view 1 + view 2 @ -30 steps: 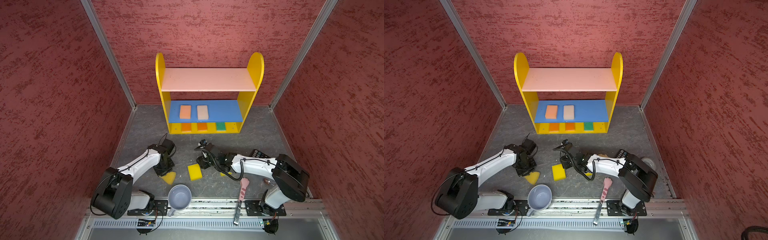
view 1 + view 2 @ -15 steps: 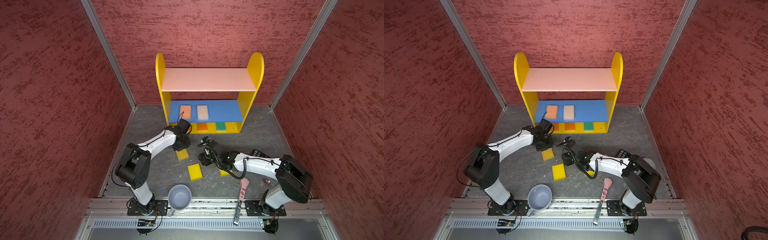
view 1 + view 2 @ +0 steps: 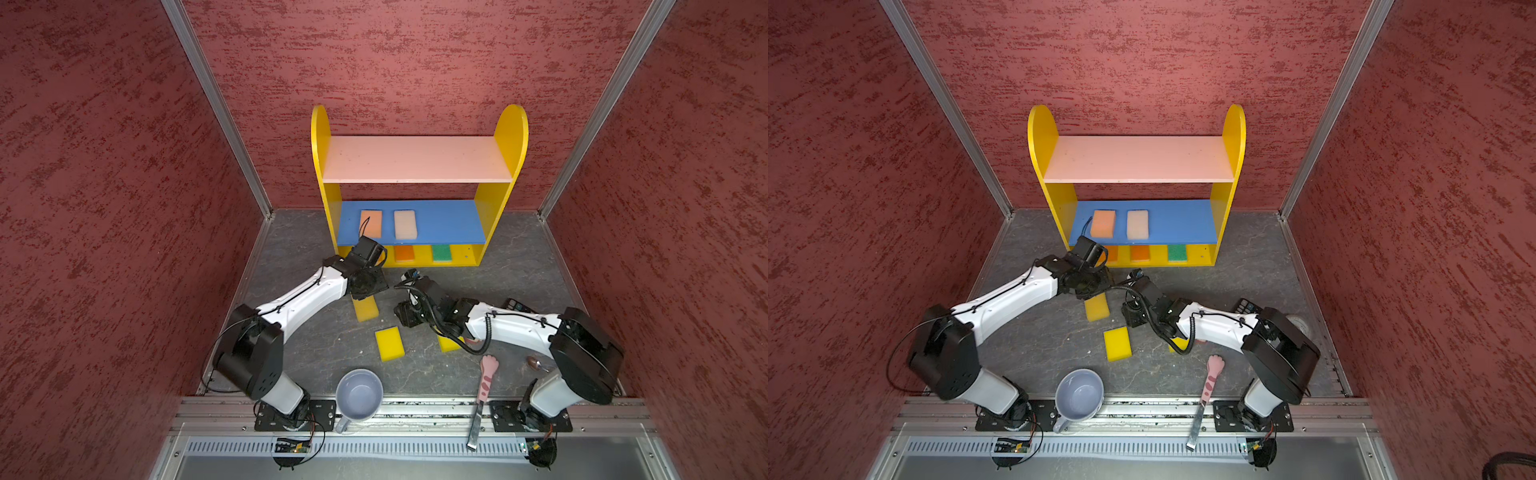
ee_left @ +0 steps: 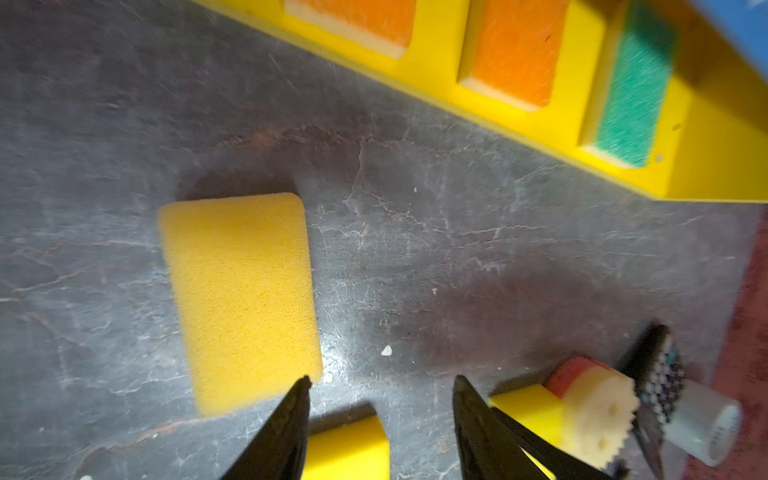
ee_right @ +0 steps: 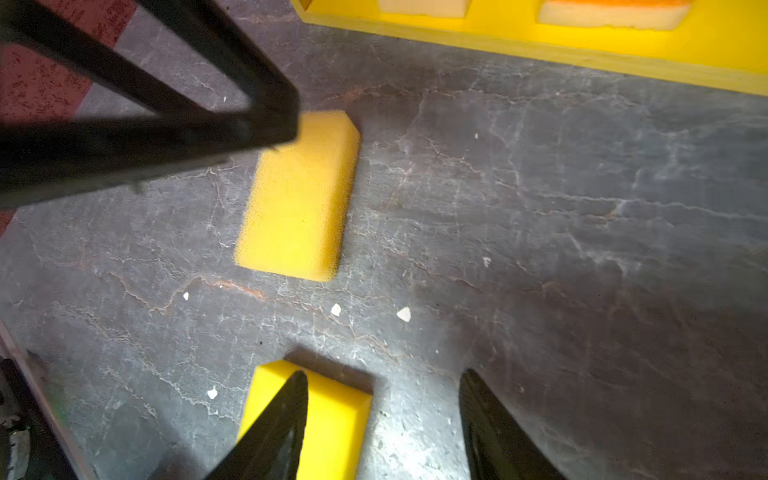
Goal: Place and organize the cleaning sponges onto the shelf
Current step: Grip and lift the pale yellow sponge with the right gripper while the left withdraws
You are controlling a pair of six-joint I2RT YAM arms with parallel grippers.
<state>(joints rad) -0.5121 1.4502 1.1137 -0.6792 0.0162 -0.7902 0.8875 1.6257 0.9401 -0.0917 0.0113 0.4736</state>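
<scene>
Yellow-sided shelf (image 3: 509, 137) is about half loaded: five sponges on, four still off.

Done:
- blue middle board (image 3: 449, 222): peach sponge (image 3: 370, 223) and pale pink sponge (image 3: 405, 224), side by side toward its left end
- bottom board (image 3: 461, 254): first orange sponge (image 4: 353, 20), second orange sponge (image 4: 511, 54) and green sponge (image 4: 631, 95) in a row
- pink top board (image 3: 415, 160): bare

Left, all on the floor (image 3: 519, 266):
- near yellow sponge (image 3: 365, 309), flat just in front of the shelf. The left gripper (image 4: 380, 380) is over one end of it, jaws apart with nothing between them. Contact can't be confirmed.
- bright yellow sponge (image 5: 332, 415), flat. The right gripper (image 5: 384, 374) is above it, jaws also apart and empty.
- third yellow sponge (image 3: 446, 344), mostly under the right arm
- round smiley sponge (image 4: 594, 411), just beside the third one and apparently propped on edge

The top board and the right half of the blue board look free for these four.

Writing: nothing legible on the sponges or the shelf. The pale roll (image 4: 706, 428) carries dark print, probably a label, but it is too blurred to read. The black keypad (image 4: 660, 365) shows only small squares. The mug (image 3: 358, 395) and cat-paw tool (image 3: 486, 374) by the front rail are not part of the job.
</scene>
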